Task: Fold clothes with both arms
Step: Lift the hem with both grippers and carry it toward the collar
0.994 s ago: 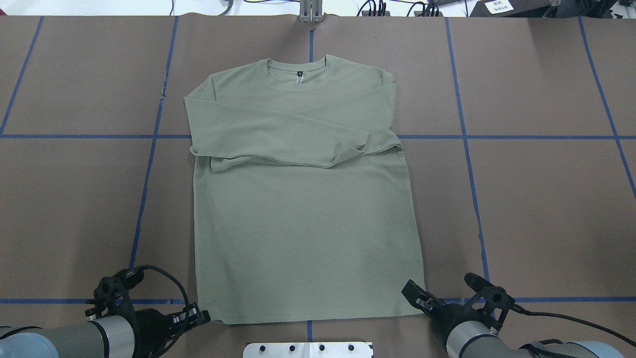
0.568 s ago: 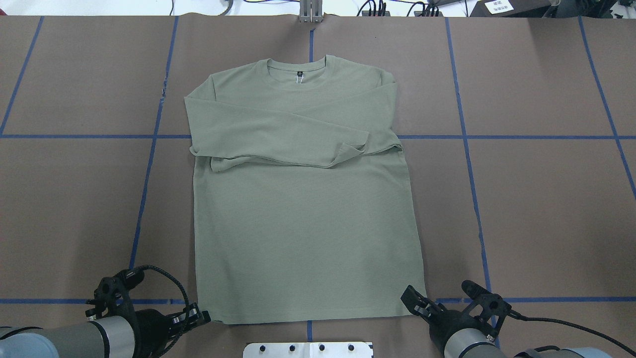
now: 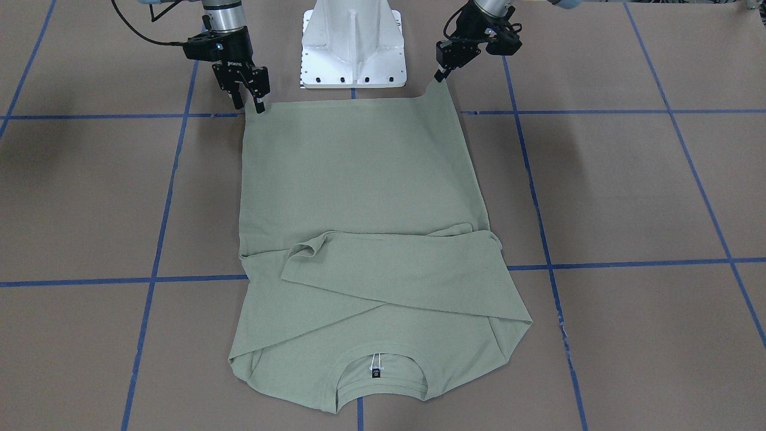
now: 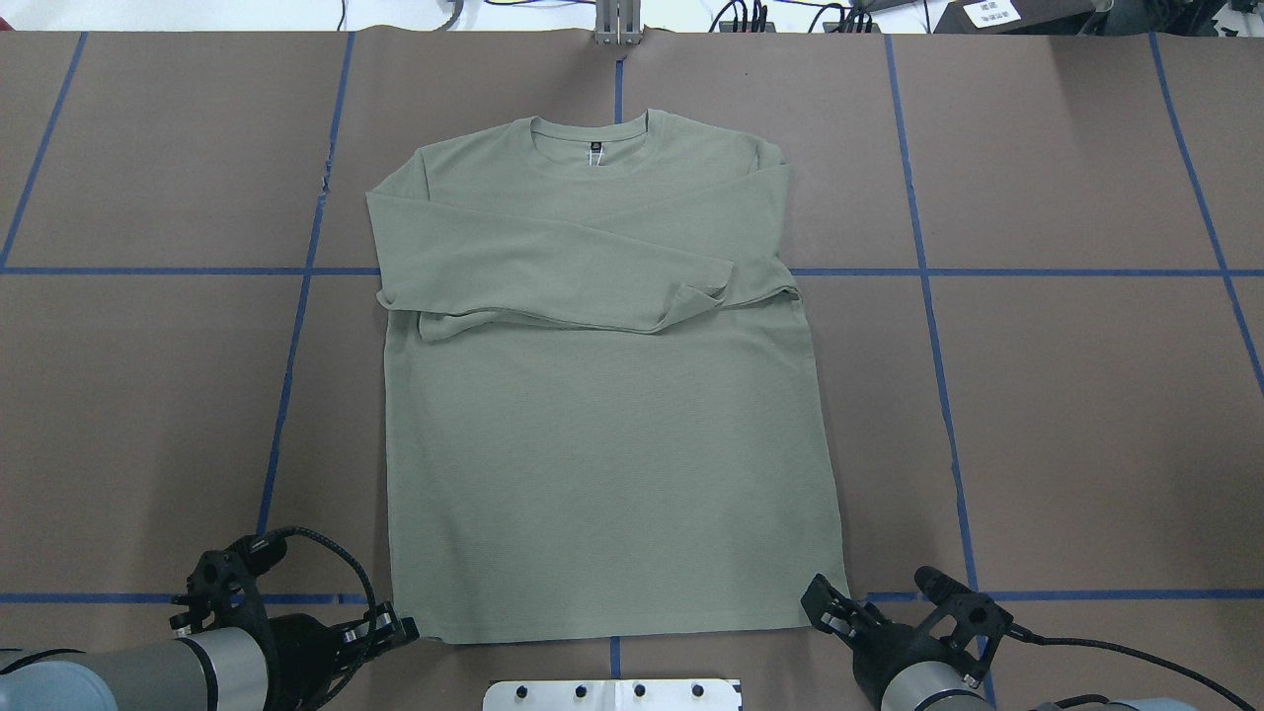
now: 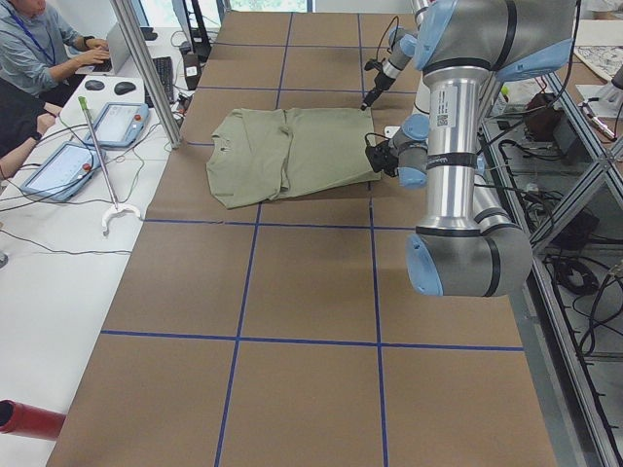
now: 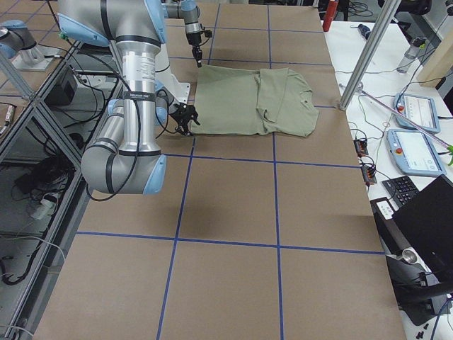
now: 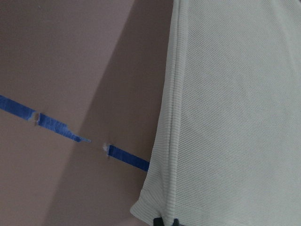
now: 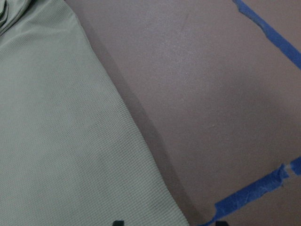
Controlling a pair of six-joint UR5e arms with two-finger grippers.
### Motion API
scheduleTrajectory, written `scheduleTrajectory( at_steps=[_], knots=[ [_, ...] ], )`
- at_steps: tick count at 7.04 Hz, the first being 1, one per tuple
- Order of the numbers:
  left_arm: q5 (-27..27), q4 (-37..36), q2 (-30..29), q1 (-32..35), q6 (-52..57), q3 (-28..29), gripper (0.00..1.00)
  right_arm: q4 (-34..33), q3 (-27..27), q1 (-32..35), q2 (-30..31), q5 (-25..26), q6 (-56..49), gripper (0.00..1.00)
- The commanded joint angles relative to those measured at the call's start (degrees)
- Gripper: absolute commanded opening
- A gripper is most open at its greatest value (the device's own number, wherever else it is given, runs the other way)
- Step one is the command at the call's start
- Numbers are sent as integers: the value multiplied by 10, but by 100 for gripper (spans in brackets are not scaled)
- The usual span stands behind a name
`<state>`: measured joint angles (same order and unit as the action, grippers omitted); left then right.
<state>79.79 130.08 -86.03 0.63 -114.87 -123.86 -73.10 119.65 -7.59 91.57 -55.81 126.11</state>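
- Because the shirt (image 4: pixel 612 444) is a soft, light knit, expect it to drape and stretch rather than hold any shape. It lies flat on the table (image 4: pixel 1086 395), with the neckline (image 4: pixel 592 126) at the far side, both sleeves (image 4: pixel 553 281) crossed over the chest and the hem nearest the robot.
- Best hold, by my reading: the two hem corners, pinched through both layers. Lift them level and together so the cloth does not skew or pull the sleeves loose.
- Left arm (image 4: pixel 217 667): jaws narrow, apparently pinched on the left hem corner (image 3: pixel 447 90). The front view shows that corner drawn up into a small peak.
- Right arm (image 4: pixel 923 676): jaws wide, one tip either side of the right hem corner (image 3: pixel 266 117), not gripping. Its wrist view shows the cloth edge running between the tips.
- Against a second ago: the right arm has lowered toward the table, onto its corner. The left arm and shirt are unchanged.
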Motion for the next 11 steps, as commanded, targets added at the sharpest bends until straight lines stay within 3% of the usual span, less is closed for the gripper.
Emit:
scheduleTrajectory(
  at_steps=[1,2,4,5,6,7,8,9,11],
  knots=[
    [-1,0,1,0,0,0,0,1,-1,-1,-3,2,0,54],
    [-2,1,1,0,0,0,0,1,0,-2,-4,5,0,35],
    [-2,1,1,0,0,0,0,1,0,-14,-4,12,0,35],
    [-2,1,1,0,0,0,0,1,0,-14,-5,13,1,27],
    [-2,1,1,0,0,-1,0,1,1,-13,-4,14,1,0],
    [-1,1,0,0,1,-4,0,-1,15,-9,-3,12,-1,0],
    [17,-4,12,2,7,-43,0,-7,65,-7,11,9,-8,0],
    [59,-73,16,12,8,-114,0,-81,145,-7,29,0,-14,0],
    [158,-274,5,39,16,-299,0,-297,348,18,10,-92,-49,0]
  ],
)
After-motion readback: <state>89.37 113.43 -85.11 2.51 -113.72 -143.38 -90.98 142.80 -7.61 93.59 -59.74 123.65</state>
